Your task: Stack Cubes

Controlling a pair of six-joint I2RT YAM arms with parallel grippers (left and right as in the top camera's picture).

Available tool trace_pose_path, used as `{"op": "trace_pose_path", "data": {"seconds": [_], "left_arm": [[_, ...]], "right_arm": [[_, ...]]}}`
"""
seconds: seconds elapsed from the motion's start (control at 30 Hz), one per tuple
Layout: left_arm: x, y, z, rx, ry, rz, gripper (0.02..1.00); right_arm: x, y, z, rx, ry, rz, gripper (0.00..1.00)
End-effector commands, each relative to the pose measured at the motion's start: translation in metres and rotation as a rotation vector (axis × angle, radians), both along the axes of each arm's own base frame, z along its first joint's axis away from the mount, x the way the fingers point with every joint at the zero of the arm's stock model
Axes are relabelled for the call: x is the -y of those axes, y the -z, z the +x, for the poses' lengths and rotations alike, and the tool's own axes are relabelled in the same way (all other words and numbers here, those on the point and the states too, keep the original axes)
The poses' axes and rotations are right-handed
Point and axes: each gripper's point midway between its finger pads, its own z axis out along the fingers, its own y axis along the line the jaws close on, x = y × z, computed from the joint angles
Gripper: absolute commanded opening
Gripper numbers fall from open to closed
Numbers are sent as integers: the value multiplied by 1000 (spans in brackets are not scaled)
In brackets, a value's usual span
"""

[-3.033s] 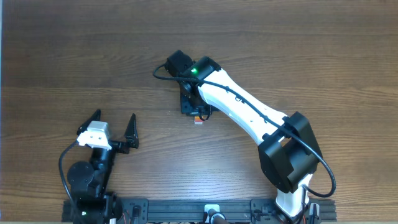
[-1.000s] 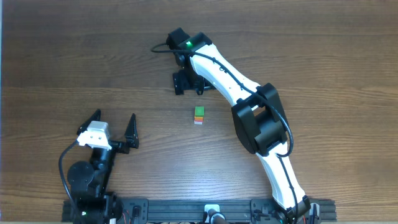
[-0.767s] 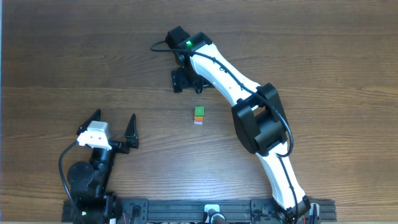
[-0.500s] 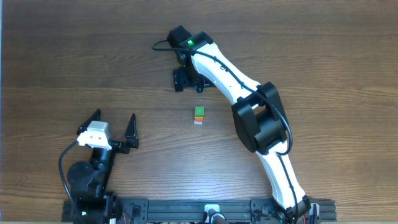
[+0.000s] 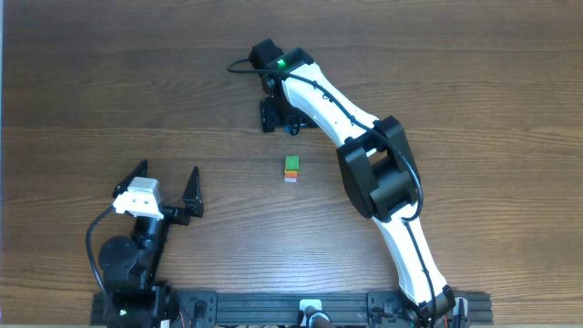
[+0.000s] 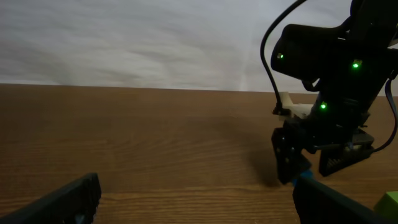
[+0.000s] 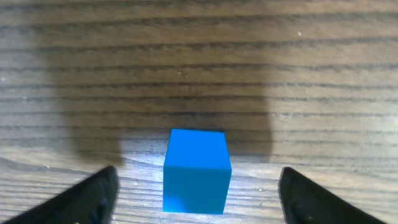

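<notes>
Nearest the bases, the left gripper (image 5: 168, 170) is sitting well above the wooden table (image 5: 474, 73) at its left side, its two fingers spreading wide and gripping nothing. Farther out, near the middle of the table, a small stack of cubes (image 5: 291, 169) is standing upright, with a green cube (image 5: 291, 163) lying on top of an orange cube (image 5: 291, 173) (a pale sliver is showing beneath that, too small to make out). The stack is standing well apart from both grippers. Farther still, the right arm (image 5: 332, 105) is stretching up the table, and the right gripper (image 5: 281, 121) is pointing down over a blue cube (image 7: 197, 169). The blue cube is resting flat on the wood between that gripper's fingers (image 7: 81, 199), which are gaping wide, with bare wood showing on either side and neither finger touching it.
</notes>
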Motion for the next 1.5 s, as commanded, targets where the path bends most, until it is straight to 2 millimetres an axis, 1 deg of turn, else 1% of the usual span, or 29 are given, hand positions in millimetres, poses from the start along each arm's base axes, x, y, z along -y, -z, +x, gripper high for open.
{"op": "trace_pose_path", "data": {"seconds": [0.03,0.3,0.37,0.53,0.63,0.8,0.93,1.03,1.17,1.2,1.23,1.37,1.5], "left_arm": [[0,1,0,1,4,10,998],[0,1,0,1,4,10,998],[0,1,0,1,4,10,998],[0,1,0,1,4,10,998],[0,1,0,1,4,10,998],[0,1,0,1,4,10,998],[0,1,0,1,4,10,996],[0,1,0,1,4,10,998],[0,1,0,1,4,10,998],[0,1,0,1,4,10,996],[0,1,0,1,4,10,998],[0,1,0,1,4,10,998],[0,1,0,1,4,10,998]], "right_arm": [[-1,-1,7,18,18,2,689],[-1,-1,6,15,26,4,452],[-2,-1,6,15,26,6,378],[-3,-1,5,12,30,10,321],[-3,-1,5,11,32,9,253],[-2,-1,6,11,42,10,172],[-2,-7,7,17,43,13,145],[-3,-18,8,33,42,24,134],[-3,-41,7,60,41,42,121],[-4,-49,7,71,40,48,119],[-4,-63,5,87,36,57,108],[0,-98,-1,140,29,54,60],[3,-126,-12,168,19,62,7]]}}
